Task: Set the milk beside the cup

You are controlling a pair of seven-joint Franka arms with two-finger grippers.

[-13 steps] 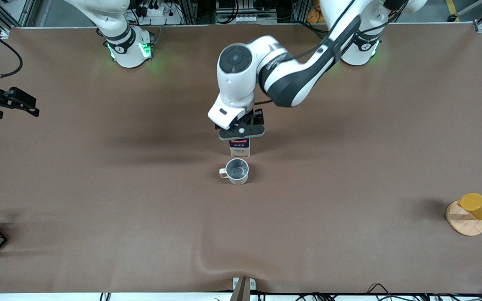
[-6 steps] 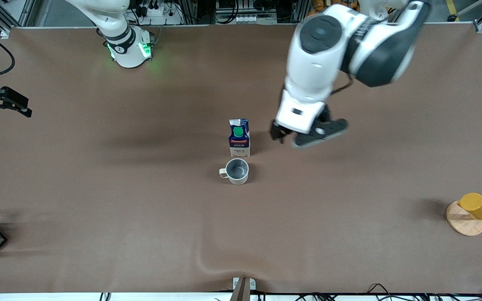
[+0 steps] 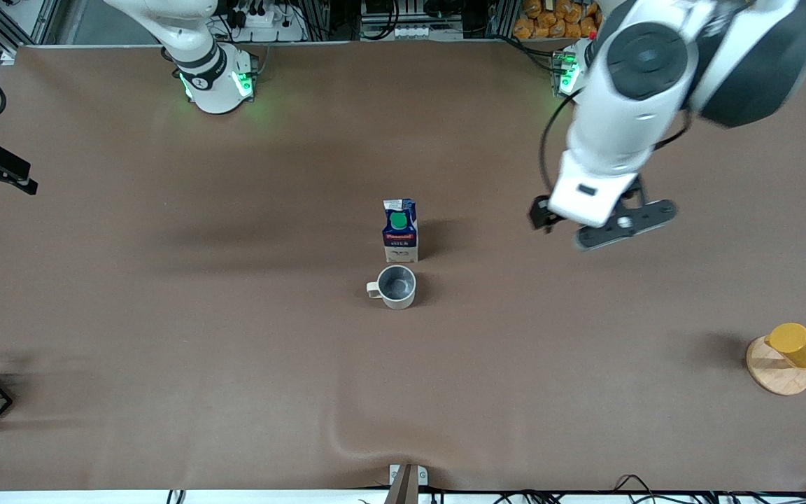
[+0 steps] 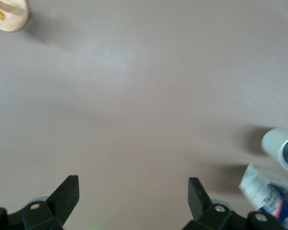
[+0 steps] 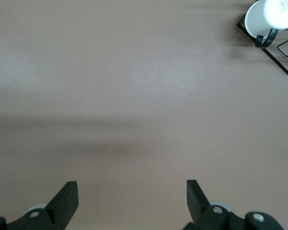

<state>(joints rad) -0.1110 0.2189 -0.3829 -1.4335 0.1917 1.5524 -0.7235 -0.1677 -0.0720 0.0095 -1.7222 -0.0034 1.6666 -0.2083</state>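
The milk [image 3: 400, 230] is a small dark-blue gable-top carton with a green round cap, a red label band and a pale base. It stands upright on the bench, near the middle. The cup [image 3: 397, 286] is a beige mug with a grey inside, upright, its small loop handle pointing toward the right arm's end. It sits just beside the milk, nearer the front camera.
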